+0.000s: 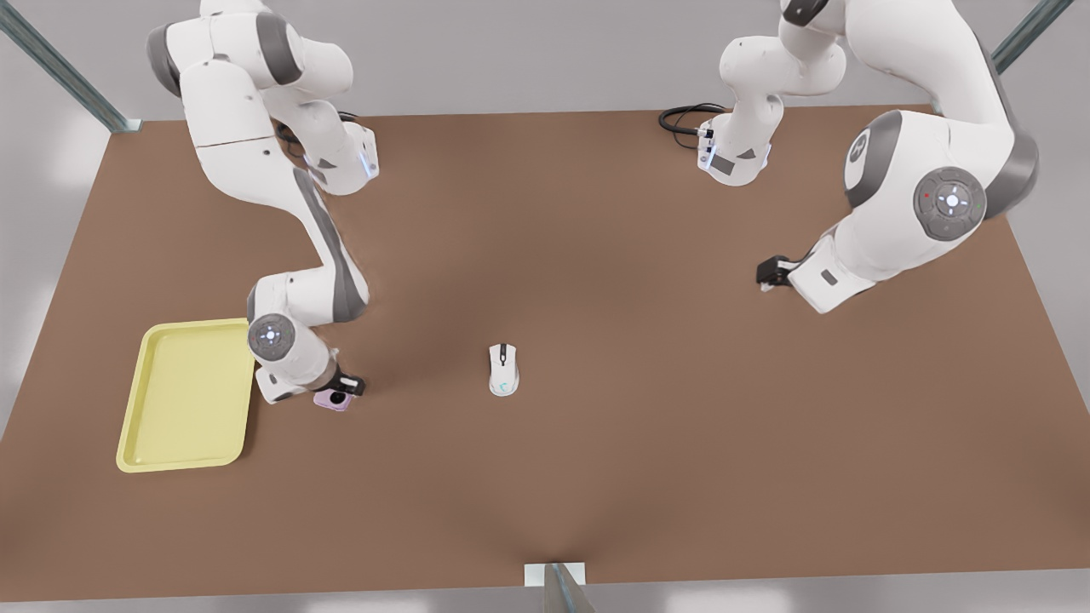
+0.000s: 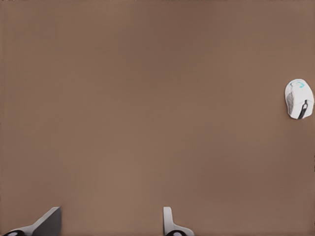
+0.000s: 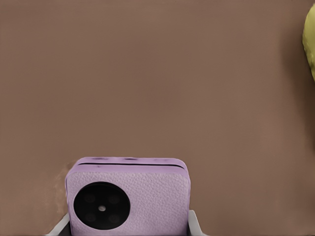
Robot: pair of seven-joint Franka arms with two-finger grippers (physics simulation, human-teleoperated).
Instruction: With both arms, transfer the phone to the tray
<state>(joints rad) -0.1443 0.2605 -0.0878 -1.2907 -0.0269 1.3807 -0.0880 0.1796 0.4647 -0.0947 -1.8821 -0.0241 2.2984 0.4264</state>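
Two white arms work over a brown matte desk (image 1: 596,426): the right gripper (image 1: 345,390), near the front view's left, has its fingers (image 3: 193,223) closed around the phone (image 3: 129,195), a rounded lilac slab with a leathery grain and one black round lens. It sits just beside the smooth, rimmed yellow tray (image 1: 183,396), not yet in it. The left gripper (image 2: 110,221) waits with fingers apart and empty, a white mouse (image 1: 503,369) lying off-centre.

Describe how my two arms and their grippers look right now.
Both arms are glossy white jointed shells with grey joint bands and round grey caps bearing small lit markings. The right gripper and left gripper are black with pale fingertips. A black looped cable lies by one base.
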